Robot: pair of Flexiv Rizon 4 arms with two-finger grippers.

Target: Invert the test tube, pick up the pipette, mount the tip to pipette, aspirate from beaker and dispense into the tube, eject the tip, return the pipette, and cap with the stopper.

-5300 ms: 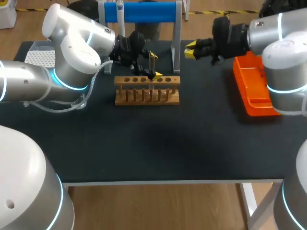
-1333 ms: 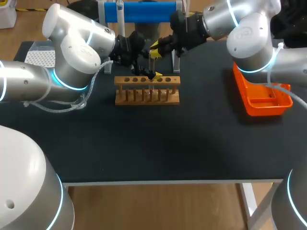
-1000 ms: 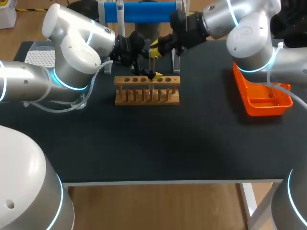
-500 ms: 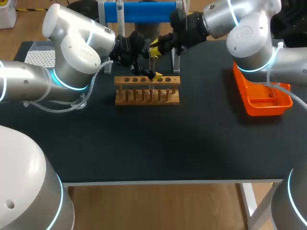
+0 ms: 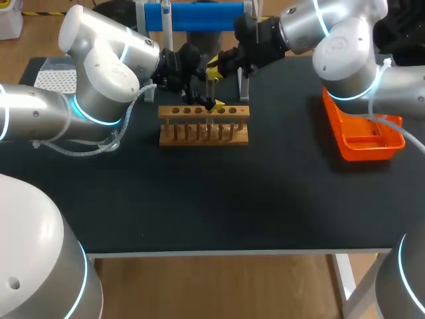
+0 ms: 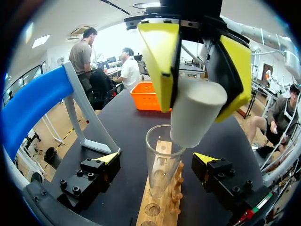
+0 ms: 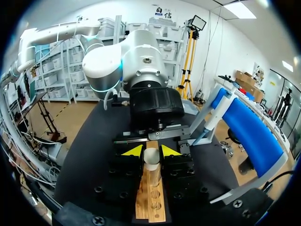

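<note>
- Bright, even light falls from overhead on the black table (image 5: 265, 199). The wooden rack (image 5: 204, 124) casts only a faint, soft shadow just in front of itself.
- Left of the rack, the white shell of the left arm (image 5: 99, 60) carries broad, soft highlights, and a cyan ring (image 5: 91, 118) glows at its joint.
- Right of the rack, the right arm (image 5: 345, 46) shows the same pale sheen.
- Well to the right of the rack, the orange tray (image 5: 362, 133) is vividly lit.
- In the left wrist view, above the rack, the stopper (image 6: 195, 115) has a bright flat face and a shaded side, and the test tube (image 6: 162, 160) catches thin glints on its rim.
- Far behind the rack, the background glares white.
</note>
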